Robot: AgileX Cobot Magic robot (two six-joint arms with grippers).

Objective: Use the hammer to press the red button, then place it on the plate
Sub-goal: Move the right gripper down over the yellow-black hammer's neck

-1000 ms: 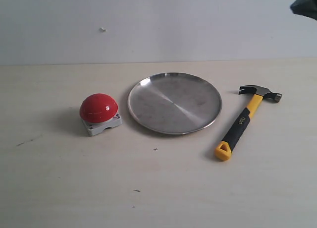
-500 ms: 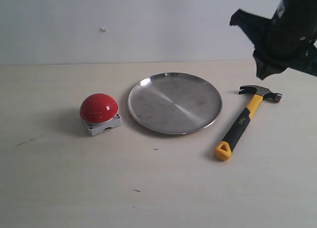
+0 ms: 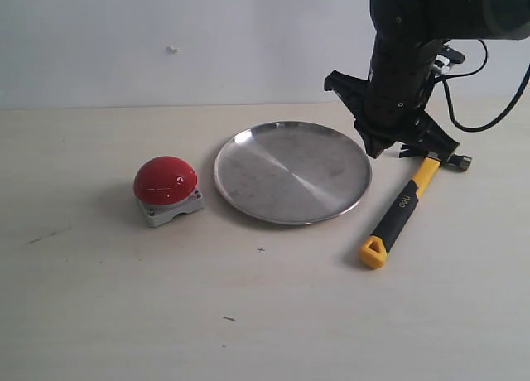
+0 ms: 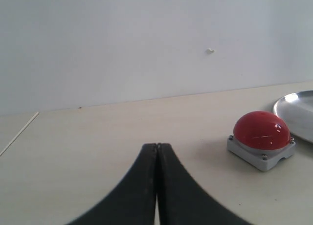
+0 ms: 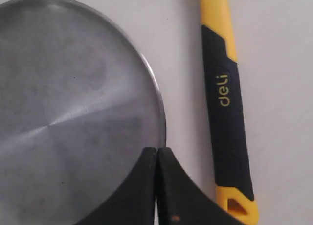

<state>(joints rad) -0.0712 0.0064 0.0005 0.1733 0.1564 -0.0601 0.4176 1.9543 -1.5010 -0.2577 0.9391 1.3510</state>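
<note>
The hammer (image 3: 400,207) lies flat on the table to the right of the plate (image 3: 290,172), its yellow end toward the front; the arm partly covers its dark head. My right gripper (image 3: 374,147) hangs shut and empty above the plate's right rim, beside the hammer. In the right wrist view its tips (image 5: 157,149) sit over the plate's edge (image 5: 73,102), with the black and yellow handle (image 5: 225,102) alongside. The red button (image 3: 166,180) stands left of the plate. My left gripper (image 4: 157,146) is shut and empty, well above the table, with the red button (image 4: 261,132) ahead of it.
A pale wall runs behind the light wooden table. The plate's rim (image 4: 298,112) shows at the edge of the left wrist view. A black cable (image 3: 489,108) loops off the right arm at the far right.
The right arm has swung down from the upper right corner and now hangs over the plate's right rim and the hammer's head. Hammer, plate and button have not moved.
</note>
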